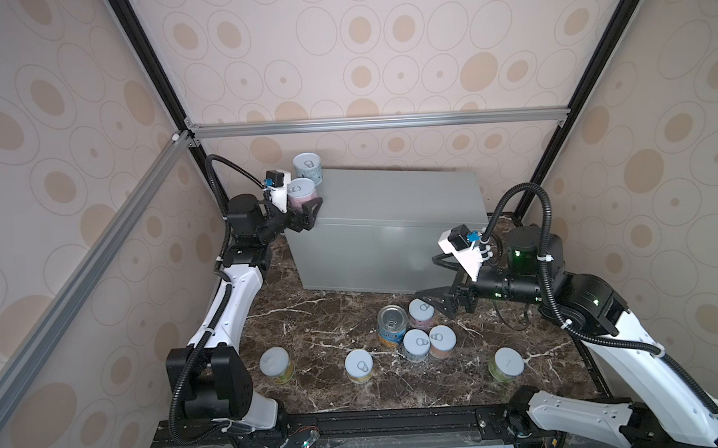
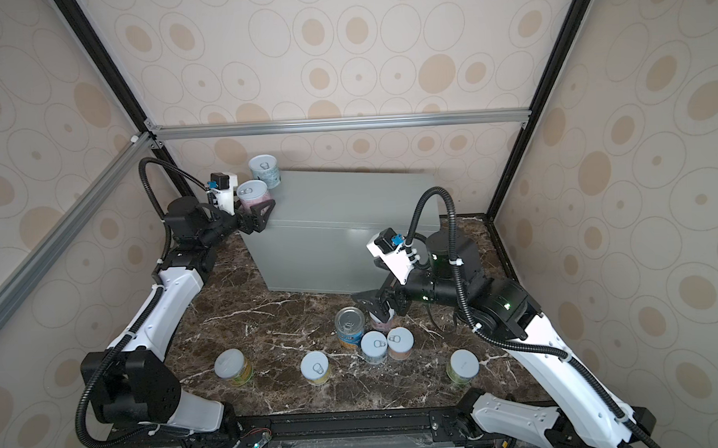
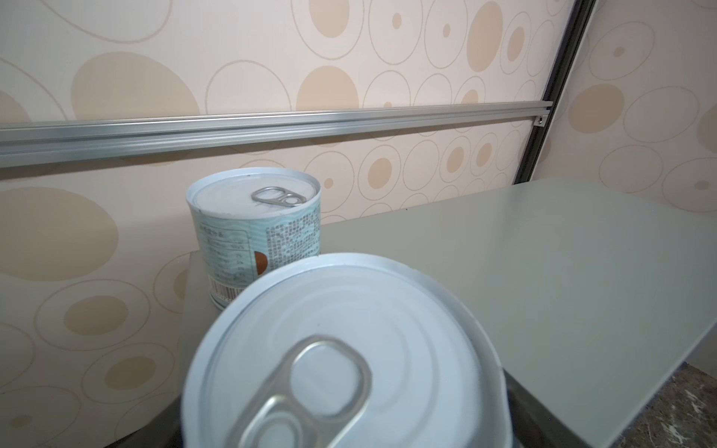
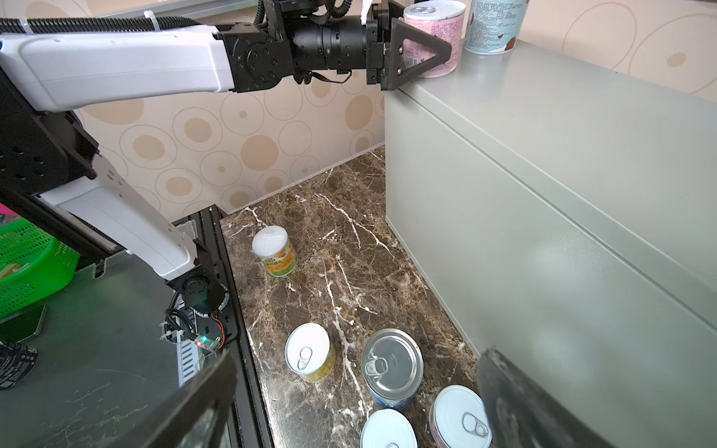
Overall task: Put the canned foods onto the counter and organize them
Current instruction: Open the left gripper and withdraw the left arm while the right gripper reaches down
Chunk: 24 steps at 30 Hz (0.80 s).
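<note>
We see the left gripper [image 1: 305, 201] flanking the pink can [image 1: 301, 189] on the counter's [image 1: 389, 198] left end, grip unclear, and the right gripper [image 1: 425, 275] spread wide.

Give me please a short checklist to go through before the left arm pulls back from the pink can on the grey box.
1. Pink can upright on the grey box: ok.
2. Left gripper let go of the pink can: cannot tell; it sits around the can.
3. Pink can well away from the box edge: not ok; it stands close to the front left corner.
4. Gap between the pink can and the teal can behind it: cannot tell.
5. Right gripper open and away from the left arm: ok; it hovers over the cluster of cans on the marble top.
</note>
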{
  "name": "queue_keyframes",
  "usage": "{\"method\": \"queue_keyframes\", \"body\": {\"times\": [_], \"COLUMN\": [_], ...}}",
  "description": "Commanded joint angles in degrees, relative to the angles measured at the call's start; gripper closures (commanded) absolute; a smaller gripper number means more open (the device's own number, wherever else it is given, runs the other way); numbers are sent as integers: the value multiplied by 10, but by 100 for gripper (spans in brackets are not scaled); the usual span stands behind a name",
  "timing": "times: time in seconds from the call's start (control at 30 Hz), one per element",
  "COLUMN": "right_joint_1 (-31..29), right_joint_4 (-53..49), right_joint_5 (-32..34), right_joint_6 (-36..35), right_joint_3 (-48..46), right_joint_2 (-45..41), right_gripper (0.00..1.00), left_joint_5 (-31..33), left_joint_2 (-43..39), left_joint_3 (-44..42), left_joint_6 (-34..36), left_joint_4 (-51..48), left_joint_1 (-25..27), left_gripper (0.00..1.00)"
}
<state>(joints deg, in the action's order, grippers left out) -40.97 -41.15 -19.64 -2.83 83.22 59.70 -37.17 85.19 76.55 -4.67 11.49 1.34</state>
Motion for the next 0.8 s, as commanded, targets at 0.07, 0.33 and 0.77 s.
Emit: {"method": "queue_keyframes", "body": {"times": [0.07,0.33,0.77], "right_joint_1": [1,-2,-131], "right_joint_4": [1,-20,95], "right_joint_5": [-17,1,35], "right_joint_6": [0,-11,5], "right_joint_3": [-6,3,-69], "right_joint_2": [-8,17,120], "right_gripper": [0,0,0], "left_joint_5": [8,97,330], "left_joint_2": [-18,-143,-265], "left_joint_3": [3,-110,-161], "left_joint_6": [5,-16,-61], "left_joint_4": [-39,-45,-252], "left_joint_1": [8,-4,-65], "left_gripper": [2,2,2]}}
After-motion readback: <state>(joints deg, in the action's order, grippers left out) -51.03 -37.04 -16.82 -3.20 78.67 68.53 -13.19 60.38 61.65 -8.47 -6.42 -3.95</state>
